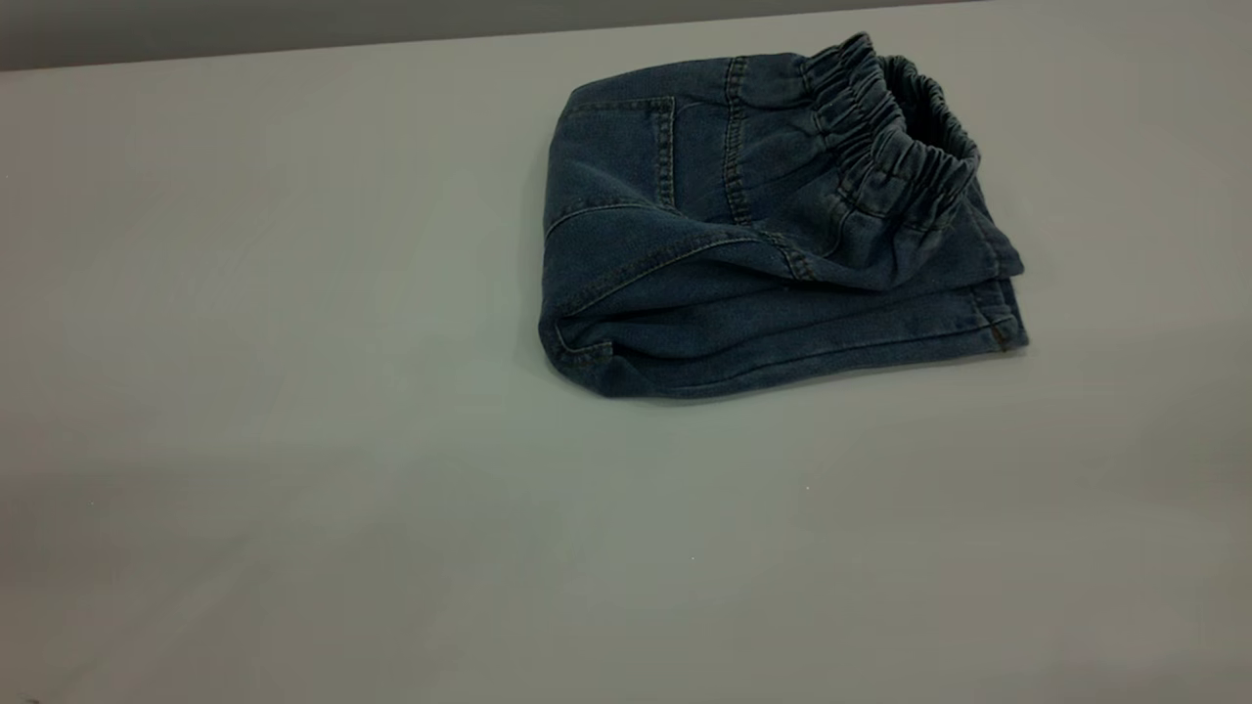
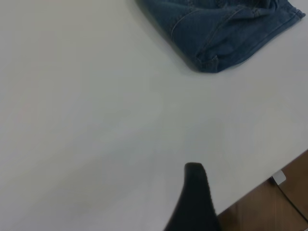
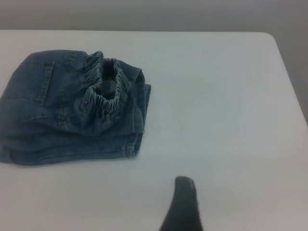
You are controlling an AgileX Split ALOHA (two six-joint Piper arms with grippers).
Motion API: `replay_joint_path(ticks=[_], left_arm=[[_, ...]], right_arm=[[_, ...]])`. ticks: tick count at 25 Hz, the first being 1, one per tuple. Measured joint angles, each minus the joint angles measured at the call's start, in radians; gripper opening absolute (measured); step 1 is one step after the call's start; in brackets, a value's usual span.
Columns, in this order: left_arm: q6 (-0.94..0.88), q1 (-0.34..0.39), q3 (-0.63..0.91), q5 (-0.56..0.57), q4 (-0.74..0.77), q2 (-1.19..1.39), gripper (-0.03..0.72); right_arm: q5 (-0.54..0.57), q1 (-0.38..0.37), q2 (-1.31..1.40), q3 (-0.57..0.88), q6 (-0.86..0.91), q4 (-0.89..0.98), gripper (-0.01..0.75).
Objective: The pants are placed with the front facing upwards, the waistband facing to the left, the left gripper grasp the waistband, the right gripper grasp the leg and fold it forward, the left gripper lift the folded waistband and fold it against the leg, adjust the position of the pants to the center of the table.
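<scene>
The pants [image 1: 773,235] lie folded into a compact bundle on the table [image 1: 293,391], toward its far side and right of the middle in the exterior view. They are dark blue denim with tan stitching; a back pocket outline and seam lines show on the top layer. The waistband [image 1: 895,137], ruched into many small gathers, sits at the bundle's right end, standing up a little and gaping open so its inside shows. Beneath the top layer the folded leg [image 1: 782,337] forms stacked edges along the near side, with a rounded fold at the left and hems at the right corner. Nothing touches the pants. Neither arm shows in the exterior view. In the left wrist view only one dark fingertip of the left gripper [image 2: 195,197] shows, above bare table well apart from the pants; whether it is open or closed cannot be told. The right gripper [image 3: 184,202] likewise shows a single dark fingertip above bare table, apart from the pants, its state equally unclear.
</scene>
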Motion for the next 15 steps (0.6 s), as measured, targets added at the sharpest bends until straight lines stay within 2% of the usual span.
replay_joint_path(ticks=[3, 6, 9, 15], left_arm=[[0.0, 0.01, 0.0, 0.0, 0.0, 0.0, 0.509], [0.001, 0.076, 0.0, 0.001, -0.001, 0.0, 0.509], [0.002, 0.184, 0.0, 0.001, -0.002, 0.0, 0.509], [0.002, 0.44, 0.0, 0.001, -0.002, -0.005, 0.509]], right_arm=[[0.0, 0.0, 0.0, 0.0, -0.001, 0.0, 0.518], [0.0, 0.0, 0.0, 0.0, -0.001, 0.0, 0.518], [0.0, 0.018, 0.0, 0.0, -0.001, 0.001, 0.518], [0.0, 0.11, 0.0, 0.0, -0.001, 0.001, 0.518]])
